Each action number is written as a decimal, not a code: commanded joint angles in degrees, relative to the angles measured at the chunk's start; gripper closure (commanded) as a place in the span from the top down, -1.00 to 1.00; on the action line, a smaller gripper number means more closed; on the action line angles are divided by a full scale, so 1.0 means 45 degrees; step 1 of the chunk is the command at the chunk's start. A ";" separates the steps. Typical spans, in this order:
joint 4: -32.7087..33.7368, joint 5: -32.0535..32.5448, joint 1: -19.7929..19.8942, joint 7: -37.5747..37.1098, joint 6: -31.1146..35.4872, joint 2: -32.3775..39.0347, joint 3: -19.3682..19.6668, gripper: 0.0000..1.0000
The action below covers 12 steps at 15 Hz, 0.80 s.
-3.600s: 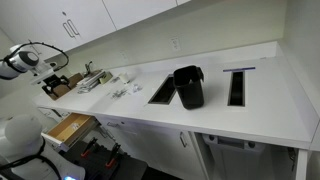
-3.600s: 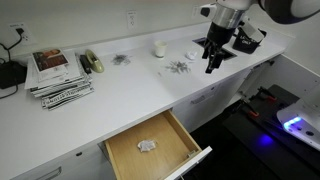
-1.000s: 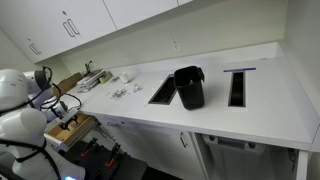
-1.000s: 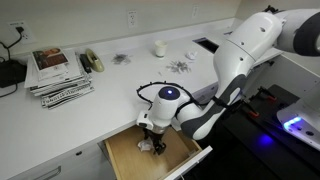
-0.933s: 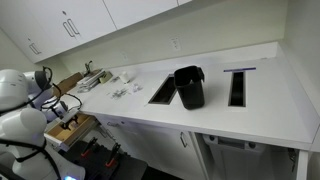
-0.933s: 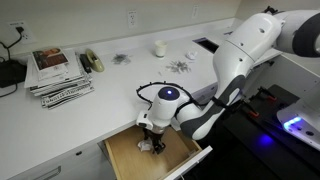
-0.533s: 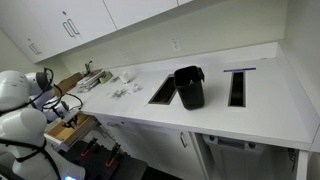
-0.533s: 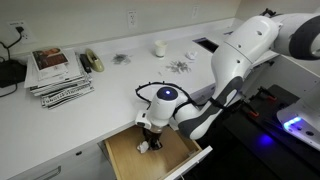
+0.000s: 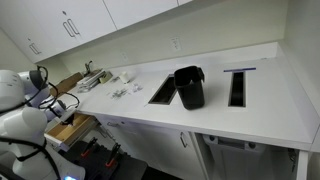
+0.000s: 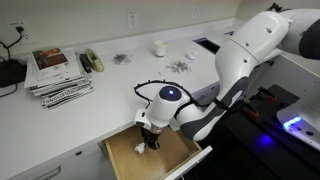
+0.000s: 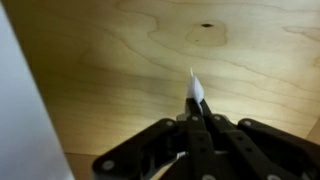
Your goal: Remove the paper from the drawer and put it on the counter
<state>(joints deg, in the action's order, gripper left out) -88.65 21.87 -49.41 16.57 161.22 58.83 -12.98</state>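
Exterior view, worktop: the long white worktop (image 9: 250, 110) has two dark slot cut-outs, and a black container (image 9: 188, 87) stands between them.
Exterior view, drawer: the drawer (image 9: 72, 128) stands open below the worktop edge, with the arm (image 9: 14, 100) leaning over it.
Exterior view, claw: the claw (image 10: 152, 143) reaches down into the open drawer, with its tip close to the tan floor near the middle.
Exterior view, other items: a stack of magazines (image 10: 57, 72) lies on the worktop, well apart from the drawer.
Wrist view, claw state: the fingers are pressed together and pinch a small white paper (image 11: 194, 86), which sticks out beyond the tips.
Wrist view, paper location: the paper is inside the drawer, over the light wooden floor. Whether it touches the wood cannot be told.
Wrist view, drawer edge: a white surface borders the wood on the left of this view.
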 commanded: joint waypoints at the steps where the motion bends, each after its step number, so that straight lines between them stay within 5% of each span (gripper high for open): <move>1: -0.2577 0.0490 -0.1160 -0.2089 0.0748 -0.2614 0.1622 -0.99; 8: -0.6179 0.0621 -0.1794 -0.4272 0.1152 -0.6877 0.2816 -0.99; 12: -0.6790 0.2479 -0.2952 -0.6587 0.2350 -0.8179 0.5454 -0.99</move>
<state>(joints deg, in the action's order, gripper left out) -114.43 27.46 -58.54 -5.64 167.67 27.43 3.27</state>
